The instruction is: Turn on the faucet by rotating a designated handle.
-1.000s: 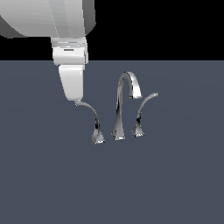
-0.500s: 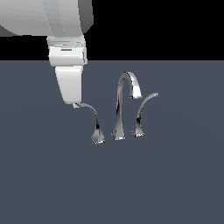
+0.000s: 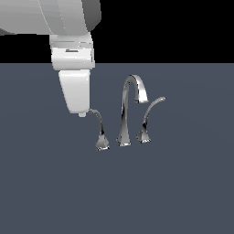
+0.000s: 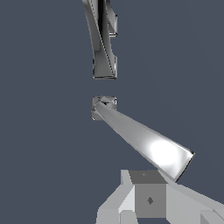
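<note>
Where the exterior view looks across the dark grey floor [image 3: 55, 192], the faucet [image 3: 130, 109] stands mid-scene: spout in the middle, one lever on each side. The handle [image 3: 98, 125] is the lever on that view's left, its tip reaching up to the gripper [image 3: 81, 113], which hangs just at it. Whether the jaws are parted or closed cannot be told here.

From the wrist view, the handle [image 4: 140, 140] slants toward the gripper [image 4: 148, 199], its bright tip just beside a finger [image 4: 148, 192]; no grasp is visible.

Gripper: white gripper [image 3: 82, 113] at the lever tip.
Handle: thin curved chrome lever [image 3: 98, 126].
Spout: tall chrome gooseneck spout [image 3: 130, 107], centre.
</note>
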{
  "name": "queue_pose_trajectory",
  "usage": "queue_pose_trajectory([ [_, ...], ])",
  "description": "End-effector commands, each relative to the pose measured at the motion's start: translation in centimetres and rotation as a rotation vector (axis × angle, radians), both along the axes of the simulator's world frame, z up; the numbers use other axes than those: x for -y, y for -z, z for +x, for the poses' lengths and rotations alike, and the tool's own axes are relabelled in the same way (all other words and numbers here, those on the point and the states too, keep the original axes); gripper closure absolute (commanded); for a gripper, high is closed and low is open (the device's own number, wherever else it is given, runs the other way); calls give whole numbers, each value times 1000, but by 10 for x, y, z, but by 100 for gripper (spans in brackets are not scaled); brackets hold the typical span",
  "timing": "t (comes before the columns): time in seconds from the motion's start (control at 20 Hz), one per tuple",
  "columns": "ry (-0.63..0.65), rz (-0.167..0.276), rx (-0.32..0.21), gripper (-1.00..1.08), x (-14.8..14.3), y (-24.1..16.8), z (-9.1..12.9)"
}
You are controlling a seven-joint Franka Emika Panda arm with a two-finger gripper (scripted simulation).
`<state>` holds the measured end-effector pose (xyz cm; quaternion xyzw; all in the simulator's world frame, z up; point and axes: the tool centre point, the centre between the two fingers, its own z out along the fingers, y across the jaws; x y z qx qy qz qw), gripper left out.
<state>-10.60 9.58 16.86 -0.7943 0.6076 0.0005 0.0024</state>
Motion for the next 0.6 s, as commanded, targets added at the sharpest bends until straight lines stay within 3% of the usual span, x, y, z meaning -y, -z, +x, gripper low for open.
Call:
queue_pose_trajectory([
  [0.0,14,-4,-2,108,10,-1,-4],
  [0.05,2,-1,-1,108,2,0,-2],
  [0.55,12,-4,-2,108,50,-1,-10],
])
